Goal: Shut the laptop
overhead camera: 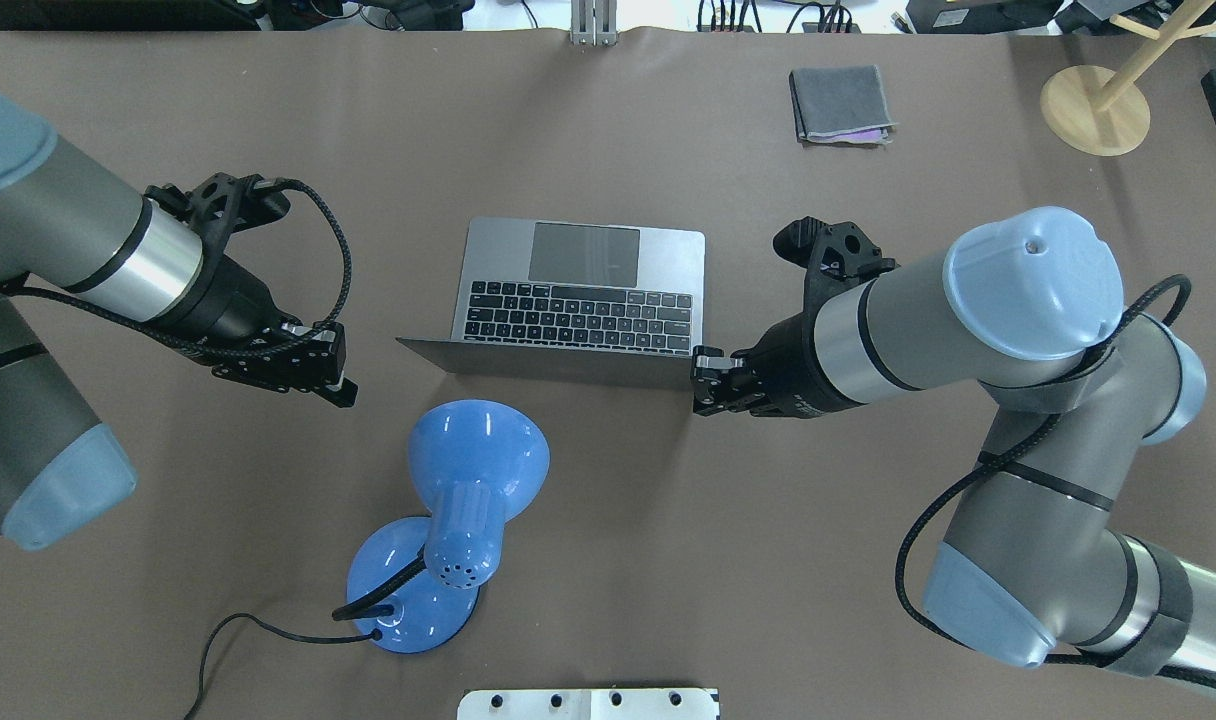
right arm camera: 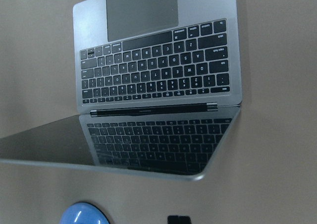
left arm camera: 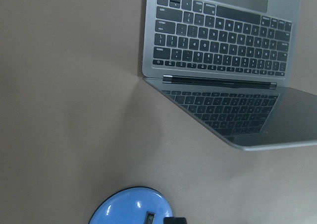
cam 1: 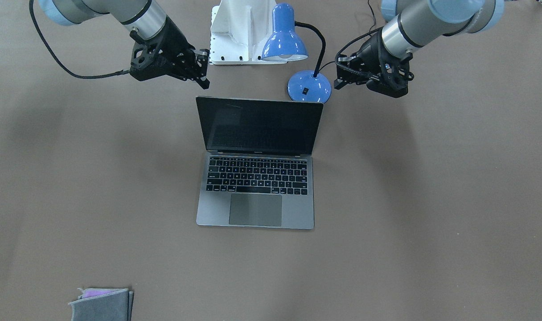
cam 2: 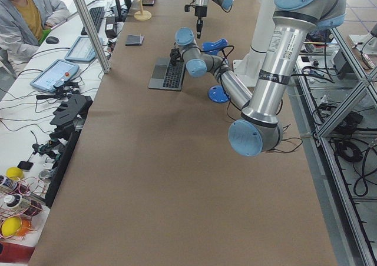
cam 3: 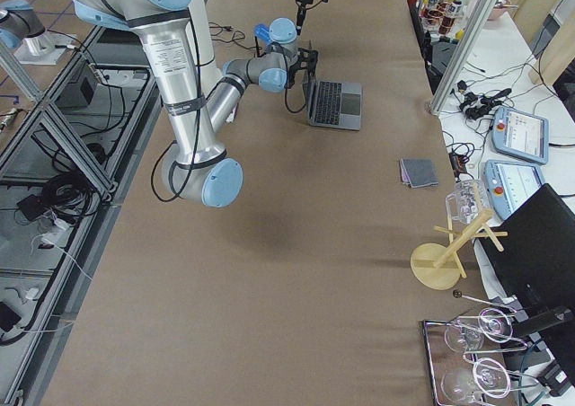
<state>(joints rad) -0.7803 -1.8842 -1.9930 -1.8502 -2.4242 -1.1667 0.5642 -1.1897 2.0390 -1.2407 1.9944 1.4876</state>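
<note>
The laptop (cam 1: 255,178) stands open at the table's middle, its dark screen tilted back towards me and its black keyboard and trackpad showing. It also shows in the overhead view (overhead camera: 578,300), the left wrist view (left arm camera: 218,40) and the right wrist view (right arm camera: 158,80). My right gripper (overhead camera: 705,382) is shut and empty, just off the lid's right top corner and not touching it; it also shows in the front-facing view (cam 1: 204,67). My left gripper (overhead camera: 336,368) is shut and empty, a little to the left of the lid; it also shows in the front-facing view (cam 1: 339,72).
A blue desk lamp (overhead camera: 478,460) with a black cord stands just behind the lid on my side, its base (cam 1: 309,87) close to my left gripper. A grey felt pouch (overhead camera: 840,103) lies at the far side. A wooden stand (overhead camera: 1095,110) is far right.
</note>
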